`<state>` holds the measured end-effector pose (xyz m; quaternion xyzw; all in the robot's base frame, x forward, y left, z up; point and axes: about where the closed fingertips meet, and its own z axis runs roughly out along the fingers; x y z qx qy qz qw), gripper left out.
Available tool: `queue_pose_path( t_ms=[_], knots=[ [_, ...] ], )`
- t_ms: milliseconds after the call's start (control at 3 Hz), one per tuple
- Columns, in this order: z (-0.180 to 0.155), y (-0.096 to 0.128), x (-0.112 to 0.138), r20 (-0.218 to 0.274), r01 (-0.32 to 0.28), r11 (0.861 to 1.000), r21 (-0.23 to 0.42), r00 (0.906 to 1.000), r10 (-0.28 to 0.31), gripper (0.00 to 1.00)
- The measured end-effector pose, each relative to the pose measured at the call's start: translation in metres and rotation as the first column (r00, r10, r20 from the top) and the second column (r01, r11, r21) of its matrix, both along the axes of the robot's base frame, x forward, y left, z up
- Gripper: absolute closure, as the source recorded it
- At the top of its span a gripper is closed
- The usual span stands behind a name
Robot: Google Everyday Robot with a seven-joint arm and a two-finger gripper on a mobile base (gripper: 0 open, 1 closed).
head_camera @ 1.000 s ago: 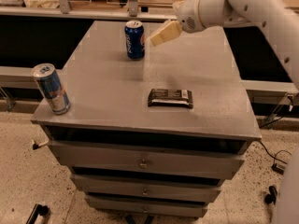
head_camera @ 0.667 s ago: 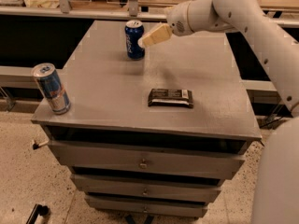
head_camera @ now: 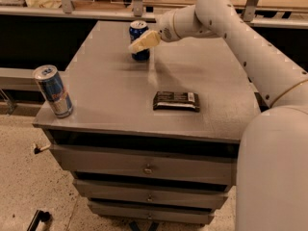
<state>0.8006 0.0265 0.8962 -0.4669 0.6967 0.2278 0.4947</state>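
A blue soda can (head_camera: 139, 34) stands upright near the far edge of the grey cabinet top (head_camera: 115, 85). My gripper (head_camera: 143, 42) reaches in from the right on a white arm and overlaps the can's front right side, nearest to it of all things here. A tall slim blue and silver can (head_camera: 53, 91) stands at the front left corner. A dark snack bar in a wrapper (head_camera: 176, 100) lies flat right of the middle.
The cabinet has several drawers (head_camera: 144, 167) below its top. A dark counter with a rail (head_camera: 48, 13) runs behind it. The white robot body (head_camera: 274, 172) fills the lower right. Speckled floor (head_camera: 19, 186) lies to the left.
The arm has swung left, carrying the gripper from right of the blue soda can to right in front of it. The cans and the bar have not moved.
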Motion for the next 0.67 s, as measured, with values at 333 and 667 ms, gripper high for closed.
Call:
queue_pose_path(
  t_ms=[333, 667],
  knots=[
    [-0.0016, 0.0027, -0.0011, -0.002, -0.007, 1.000, -0.001, 1.0000, 0.007, 0.33],
    [-0.0034, 0.0052, -0.0012, -0.005, -0.010, 1.000, -0.001, 0.9999, 0.010, 0.56]
  ],
)
